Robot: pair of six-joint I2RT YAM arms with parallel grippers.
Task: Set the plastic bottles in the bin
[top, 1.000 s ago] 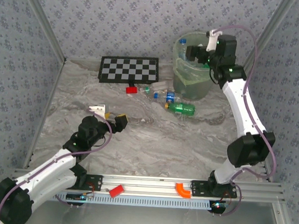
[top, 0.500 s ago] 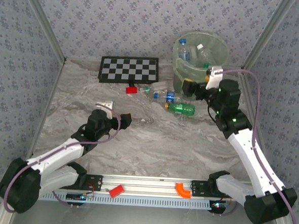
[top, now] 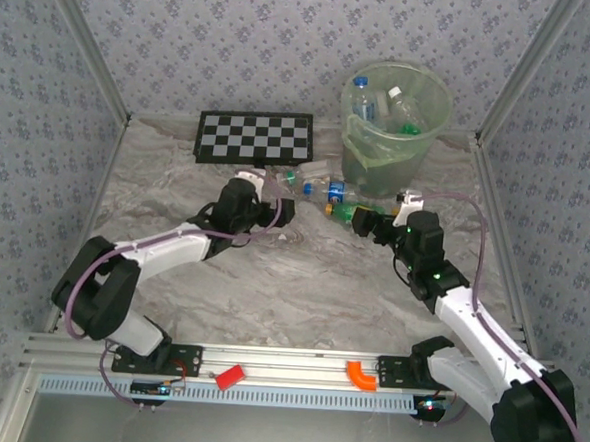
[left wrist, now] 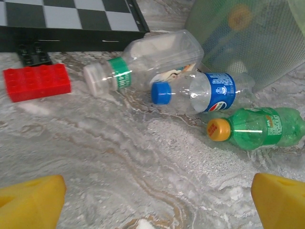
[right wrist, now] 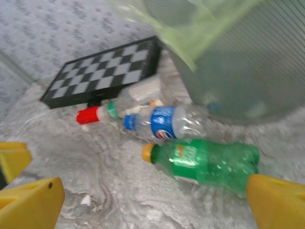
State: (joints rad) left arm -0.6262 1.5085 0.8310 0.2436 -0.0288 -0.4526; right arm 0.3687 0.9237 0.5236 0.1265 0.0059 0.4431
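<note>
The marbled surface [top: 301, 282] carries the last of the work: the bin [top: 423, 94] stands at its far right and already holds several bottles, among them a clear one with a blue cap [top: 361, 95], while three more lie on the surface by the bin's foot. So this looks like the late part of the task, at the approach to a pick.

The right jaws are spread wide and hold nothing. They sit well above the surface, just beside the green bottle [right wrist: 205, 164], which lies between their yellow tips in the right wrist view. The left jaws are also wide open and empty, and face the same three bottles from the other side, a little further back.

The next move probably calls for the right jaws to come down around the green bottle's body and close, then lift it over the bin's rim. The left jaws would suit the clear pair better.

The green bottle lies on its side, dented, its yellow cap pointing away from the bin. Just beside it is a clear bottle with a blue label and blue cap [left wrist: 200, 90], touching a crushed clear bottle with a green band and white cap [left wrist: 143, 59]. A red block [left wrist: 37, 82] sits near that cap.
</note>
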